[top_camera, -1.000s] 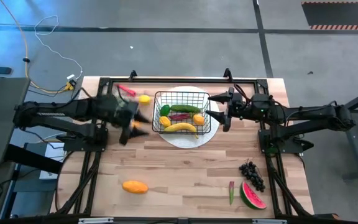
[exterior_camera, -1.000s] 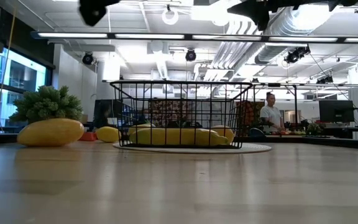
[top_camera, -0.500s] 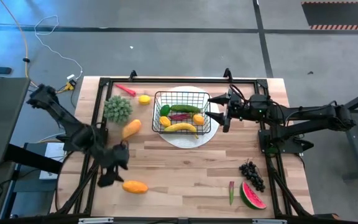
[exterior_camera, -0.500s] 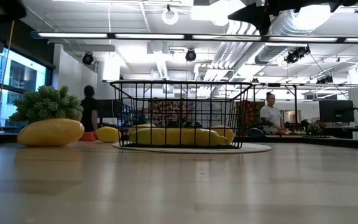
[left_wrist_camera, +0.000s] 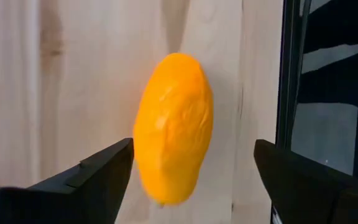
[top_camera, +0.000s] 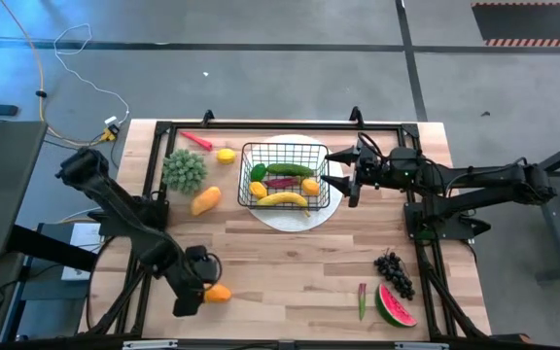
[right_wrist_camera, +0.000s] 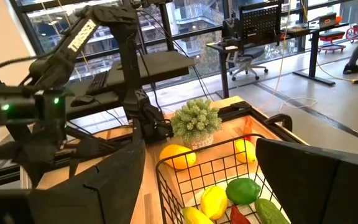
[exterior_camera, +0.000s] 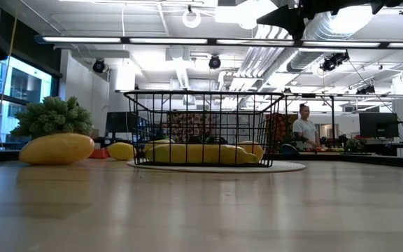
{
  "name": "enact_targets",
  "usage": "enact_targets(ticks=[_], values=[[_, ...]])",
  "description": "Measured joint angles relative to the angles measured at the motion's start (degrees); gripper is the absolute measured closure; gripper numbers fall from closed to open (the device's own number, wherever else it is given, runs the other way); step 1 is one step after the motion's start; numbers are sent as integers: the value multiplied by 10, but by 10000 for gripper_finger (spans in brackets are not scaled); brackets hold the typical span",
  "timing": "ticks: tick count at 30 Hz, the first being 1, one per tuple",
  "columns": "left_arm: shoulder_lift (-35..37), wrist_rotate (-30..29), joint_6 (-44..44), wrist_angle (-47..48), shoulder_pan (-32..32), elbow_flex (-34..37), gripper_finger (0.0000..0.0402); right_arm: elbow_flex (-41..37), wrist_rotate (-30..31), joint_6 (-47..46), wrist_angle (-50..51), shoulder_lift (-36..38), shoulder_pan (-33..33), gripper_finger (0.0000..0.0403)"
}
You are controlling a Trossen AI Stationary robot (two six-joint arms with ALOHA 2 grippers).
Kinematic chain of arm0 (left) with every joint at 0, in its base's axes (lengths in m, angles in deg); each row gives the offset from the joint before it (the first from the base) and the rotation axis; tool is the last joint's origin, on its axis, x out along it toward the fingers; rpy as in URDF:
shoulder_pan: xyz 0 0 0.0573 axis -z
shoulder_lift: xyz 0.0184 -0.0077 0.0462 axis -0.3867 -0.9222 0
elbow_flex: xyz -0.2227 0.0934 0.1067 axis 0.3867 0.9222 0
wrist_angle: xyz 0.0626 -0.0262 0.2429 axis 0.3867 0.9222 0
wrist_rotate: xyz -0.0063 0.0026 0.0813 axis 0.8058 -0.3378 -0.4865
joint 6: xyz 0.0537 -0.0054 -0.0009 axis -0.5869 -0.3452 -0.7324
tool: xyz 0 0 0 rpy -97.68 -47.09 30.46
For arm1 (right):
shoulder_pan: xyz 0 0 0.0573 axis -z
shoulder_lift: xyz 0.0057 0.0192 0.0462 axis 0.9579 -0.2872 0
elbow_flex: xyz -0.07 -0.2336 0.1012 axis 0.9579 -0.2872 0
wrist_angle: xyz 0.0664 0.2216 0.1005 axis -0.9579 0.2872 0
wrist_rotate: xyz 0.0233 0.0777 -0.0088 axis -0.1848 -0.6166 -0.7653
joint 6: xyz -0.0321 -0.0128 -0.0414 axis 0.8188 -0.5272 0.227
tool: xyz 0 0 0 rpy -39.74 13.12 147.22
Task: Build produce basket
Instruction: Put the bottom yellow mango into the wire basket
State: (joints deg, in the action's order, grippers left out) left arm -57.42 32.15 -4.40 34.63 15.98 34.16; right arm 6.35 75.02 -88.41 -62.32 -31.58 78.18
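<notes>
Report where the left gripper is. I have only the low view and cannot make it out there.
Observer: From above, the left gripper is at the table's front-left, at the smooth orange oval toy mango lying on the wood. Its wrist view shows the mango between the open fingers.
Operator: Now list the produce on the right side that my view misses.
Observer: A dark purple toy grape bunch and a red-and-green toy watermelon slice lie near the front-right corner, well apart from the black wire-mesh rectangular basket.
</notes>
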Motion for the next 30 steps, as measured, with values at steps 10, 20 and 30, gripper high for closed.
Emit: enact_targets(ticks=[10,20,30], values=[[-100,13,-23,-17,-1,0,64,0,0,-1,12,0,0,114],[-139,-37,-71,-27,3,0,64,0,0,-2,23,0,0,114],[-138,-30,-81,-27,3,0,64,0,0,-1,26,0,0,114]])
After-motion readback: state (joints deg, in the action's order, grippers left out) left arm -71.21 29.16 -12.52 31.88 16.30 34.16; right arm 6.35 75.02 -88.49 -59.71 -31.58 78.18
